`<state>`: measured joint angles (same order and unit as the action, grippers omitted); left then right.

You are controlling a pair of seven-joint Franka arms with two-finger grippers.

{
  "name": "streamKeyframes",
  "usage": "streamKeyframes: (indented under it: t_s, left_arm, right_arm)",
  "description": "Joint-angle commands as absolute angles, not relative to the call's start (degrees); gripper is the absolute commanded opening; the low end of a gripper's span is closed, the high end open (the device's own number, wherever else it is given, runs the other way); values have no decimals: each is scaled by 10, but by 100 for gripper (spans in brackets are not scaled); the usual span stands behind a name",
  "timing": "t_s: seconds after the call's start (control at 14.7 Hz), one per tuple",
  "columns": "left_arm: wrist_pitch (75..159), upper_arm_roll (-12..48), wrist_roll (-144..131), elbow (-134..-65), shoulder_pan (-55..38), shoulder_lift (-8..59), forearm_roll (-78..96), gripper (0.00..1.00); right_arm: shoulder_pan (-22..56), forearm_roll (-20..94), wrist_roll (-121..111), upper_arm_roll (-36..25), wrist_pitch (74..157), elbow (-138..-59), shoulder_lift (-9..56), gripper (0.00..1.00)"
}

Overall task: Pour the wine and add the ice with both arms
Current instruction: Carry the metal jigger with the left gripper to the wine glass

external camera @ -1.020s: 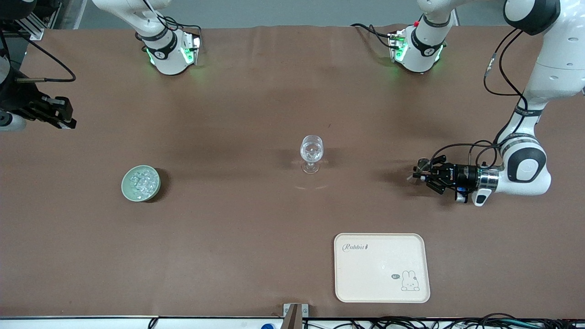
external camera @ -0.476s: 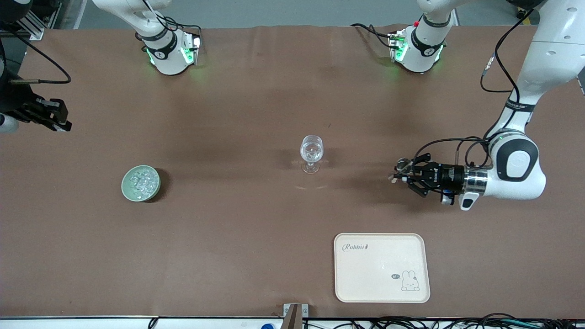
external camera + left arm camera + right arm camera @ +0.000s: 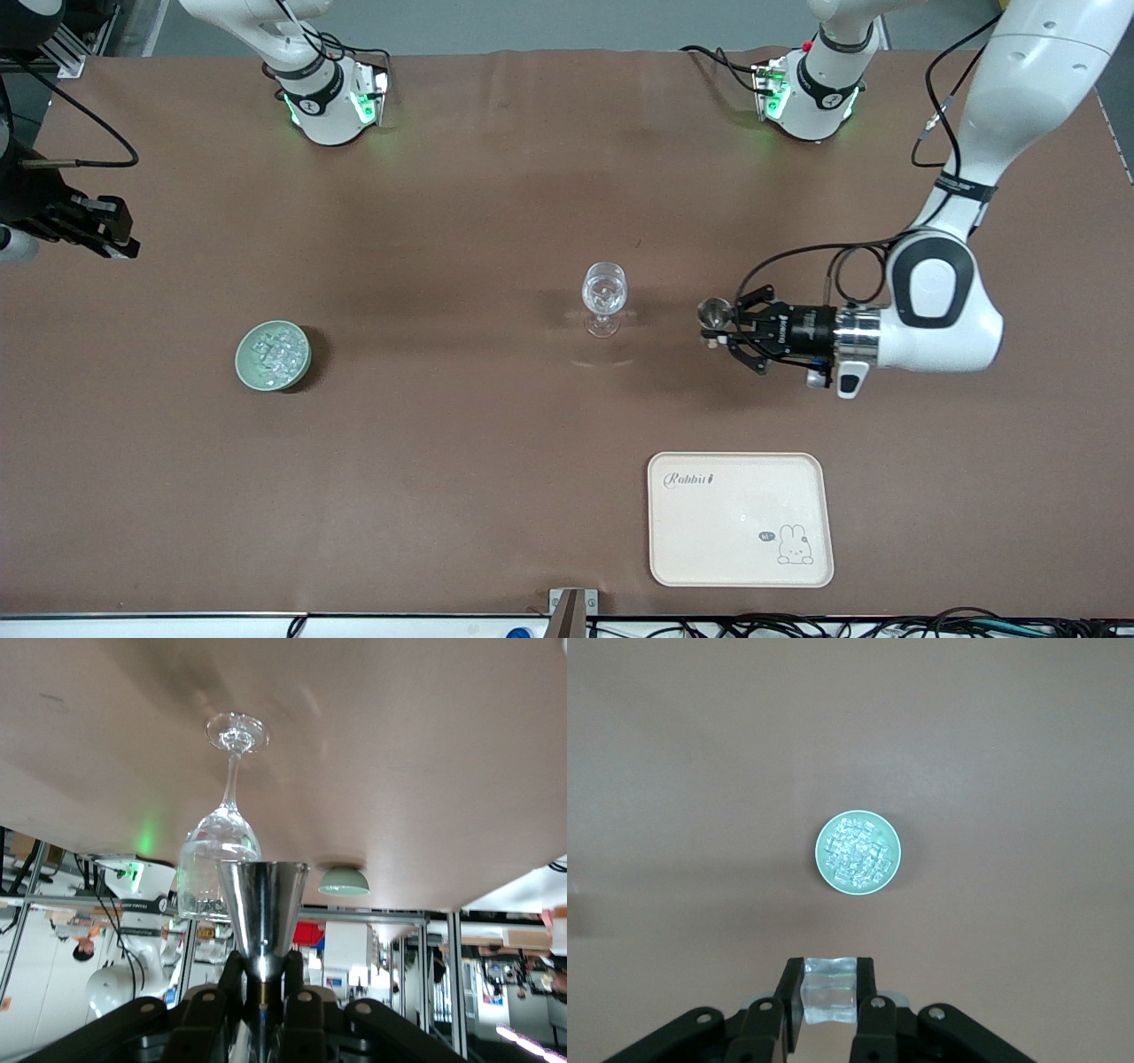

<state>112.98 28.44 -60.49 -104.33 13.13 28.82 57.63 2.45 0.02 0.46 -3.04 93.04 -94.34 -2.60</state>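
Table point(image 3: 461, 496): brown cover, carrying everything below.
Left arm point(image 3: 992, 106): reaching in from its base toward the middle of the table, wrist turned level.
Right arm point(image 3: 266, 35): bent out past its own end of the table.
Tray point(image 3: 741, 518): cream, rabbit print, flat near the front camera's edge, nearer that camera than the glass and toward the left arm's end.
Left gripper point(image 3: 719, 330) point(image 3: 262, 992): fingers clamped on the narrow stem of a metal cup point(image 3: 713, 312) point(image 3: 263, 908), held roughly upright, still short of the glass, not touching it.
Right gripper point(image 3: 120, 239) point(image 3: 829, 1001): high over the right arm's end of the table, fingers pinched on one clear cube point(image 3: 829, 992), looking down at the bowl.
Bowl point(image 3: 273, 355) point(image 3: 858, 854): pale green, toward the right arm's end, well apart from the glass.
Ice point(image 3: 275, 353) point(image 3: 858, 852): small clear cubes heaped in the bowl.
Glass point(image 3: 603, 298) point(image 3: 223, 824): clear, stemmed, upright at mid-table, between bowl and metal cup.
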Motion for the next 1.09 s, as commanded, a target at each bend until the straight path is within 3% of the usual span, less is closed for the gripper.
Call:
streamKeyframes:
  t_s: [0.0,1.02]
  left_arm:
    - [1165,282,-636,-1079,102,237,584,2]
    - [1221,282,-839,-1079,10,205,411,1]
  right_arm:
    - [18,7,-4,-27,937,-954,-33,2]
    - [18,7,-4,-28,937,-954,-32,2]
